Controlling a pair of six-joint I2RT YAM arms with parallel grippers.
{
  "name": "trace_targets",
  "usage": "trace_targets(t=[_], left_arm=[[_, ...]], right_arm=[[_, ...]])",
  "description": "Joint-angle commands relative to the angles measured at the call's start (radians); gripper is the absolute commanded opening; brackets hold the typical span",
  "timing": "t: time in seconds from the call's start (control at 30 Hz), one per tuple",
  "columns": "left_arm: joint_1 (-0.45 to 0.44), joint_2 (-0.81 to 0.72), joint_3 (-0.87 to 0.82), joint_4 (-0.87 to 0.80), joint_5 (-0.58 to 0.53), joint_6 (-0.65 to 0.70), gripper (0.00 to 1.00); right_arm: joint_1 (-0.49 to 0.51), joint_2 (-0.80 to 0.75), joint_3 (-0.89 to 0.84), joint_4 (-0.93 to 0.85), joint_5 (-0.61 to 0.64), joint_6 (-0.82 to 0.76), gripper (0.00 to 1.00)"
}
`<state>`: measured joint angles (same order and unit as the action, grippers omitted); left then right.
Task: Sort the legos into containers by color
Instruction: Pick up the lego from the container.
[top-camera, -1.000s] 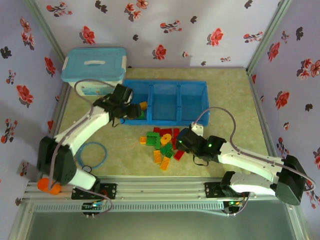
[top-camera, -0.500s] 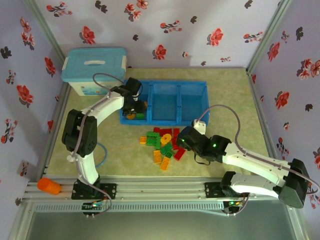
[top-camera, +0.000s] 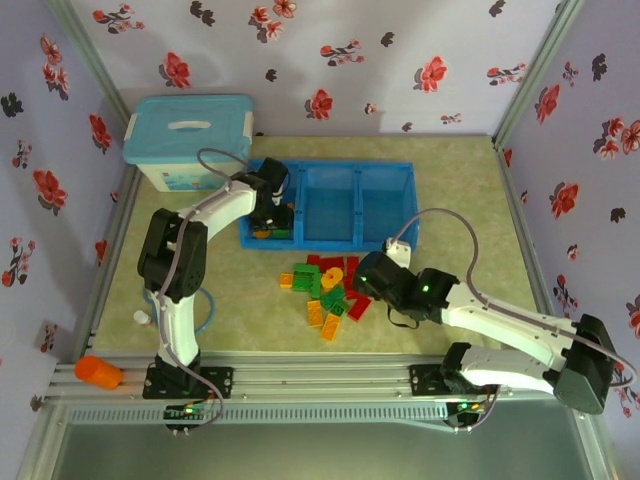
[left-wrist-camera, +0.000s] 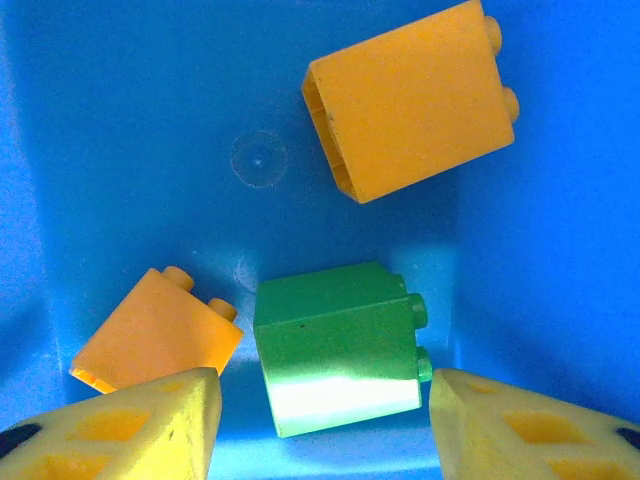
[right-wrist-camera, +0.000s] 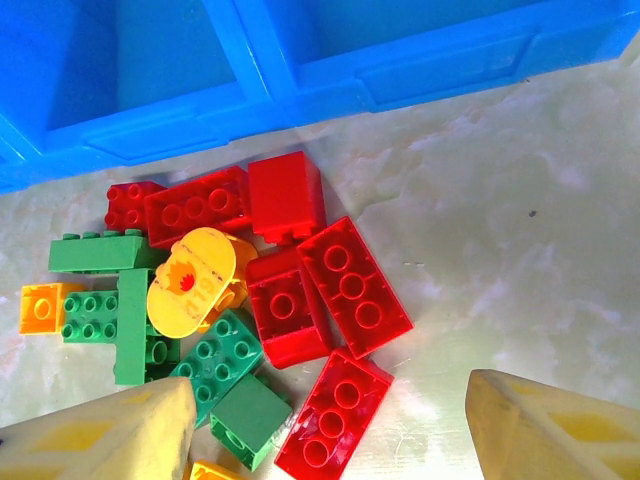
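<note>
Since a second ago the left arm has swung from raised and leaning out to the left to reaching forward and lower. Its left pincer (top-camera: 271, 214) now hangs down into the left compartment (left-wrist-camera: 110, 150) of the shallow bright-blue plastic tray (top-camera: 330, 165). The right arm has barely shifted.

In the left wrist view the pincer's fingers are spread wide and hold nothing. Three plastic bricks lie on the compartment floor.
- A green brick (left-wrist-camera: 340, 345) lies on its side just beyond the fingertips, between them, with its studs pointing right.
- A larger orange-yellow brick (left-wrist-camera: 410, 100) rests farther off. Its long axis is tilted and runs from lower left to upper right, with the studs at the upper right and the hollow underside facing left.
- A smaller orange-yellow brick (left-wrist-camera: 155, 335) sits to the left of the green one, with its studs angled up and to the right.

The green brick shares the compartment with two orange-yellow ones, so this compartment looks mixed. The spread fingers bracket the green brick, which suggests it is the one being handled.

The right pincer (right-wrist-camera: 330, 385) is also spread and empty. It hovers over the loose pile of legos (top-camera: 328, 290) in red, green and yellow on the surface (top-camera: 460, 200), just in front of the tray. It looks poised to choose a brick.
</note>
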<state>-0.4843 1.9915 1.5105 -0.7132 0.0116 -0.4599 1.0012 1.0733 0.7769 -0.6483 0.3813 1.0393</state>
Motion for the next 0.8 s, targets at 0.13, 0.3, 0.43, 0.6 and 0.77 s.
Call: trace_targets(t=[0.13, 0.3, 0.43, 0.6, 0.77], left_arm=[[-0.001, 0.051, 0.027, -0.014, -0.001, 0.020, 0.56], [0.000, 0.070, 0.024, -0.019, -0.032, 0.029, 0.55], [0.003, 0.085, 0.038, -0.023, -0.061, 0.038, 0.52], [0.007, 0.121, 0.081, -0.054, -0.093, 0.049, 0.53], [0.015, 0.113, 0.076, -0.049, -0.099, 0.044, 0.44]], right_arm=[[-0.003, 0.021, 0.043, -0.011, 0.019, -0.022, 0.72], [-0.003, 0.020, 0.045, -0.007, 0.019, -0.023, 0.72], [-0.003, 0.024, 0.041, 0.004, 0.015, -0.022, 0.72], [-0.004, 0.037, 0.044, 0.011, 0.005, -0.023, 0.72], [-0.003, 0.037, 0.042, 0.015, 0.003, -0.019, 0.72]])
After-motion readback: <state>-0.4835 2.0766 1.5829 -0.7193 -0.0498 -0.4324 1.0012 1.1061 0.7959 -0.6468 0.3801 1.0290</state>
